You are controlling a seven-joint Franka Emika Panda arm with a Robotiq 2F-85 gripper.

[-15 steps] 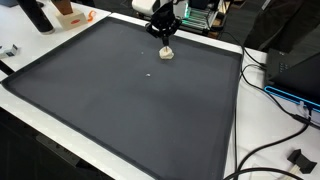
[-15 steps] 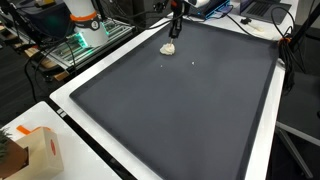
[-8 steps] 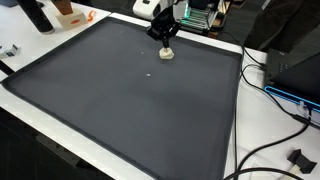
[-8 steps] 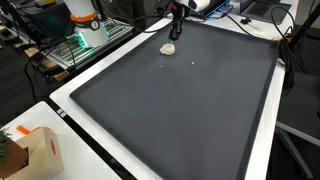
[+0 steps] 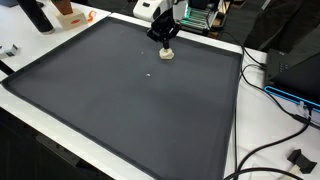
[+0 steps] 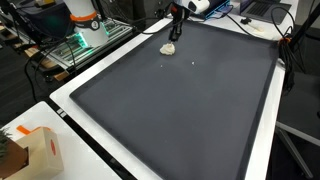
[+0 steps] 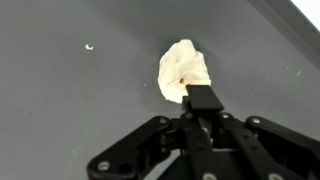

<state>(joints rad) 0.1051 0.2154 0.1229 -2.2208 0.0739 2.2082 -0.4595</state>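
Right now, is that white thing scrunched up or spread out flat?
Scrunched up. The white wad sits as a lumpy, creased ball on the dark mat, not lying flat.

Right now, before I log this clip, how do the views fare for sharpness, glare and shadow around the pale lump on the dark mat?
Wrist view: the lump is bright, almost washed out against the mat, while the gripper in the foreground is dark and soft. Both exterior views: light falls evenly on the mat, with no strong glare or hard shadows, and the lump is too small to show detail.
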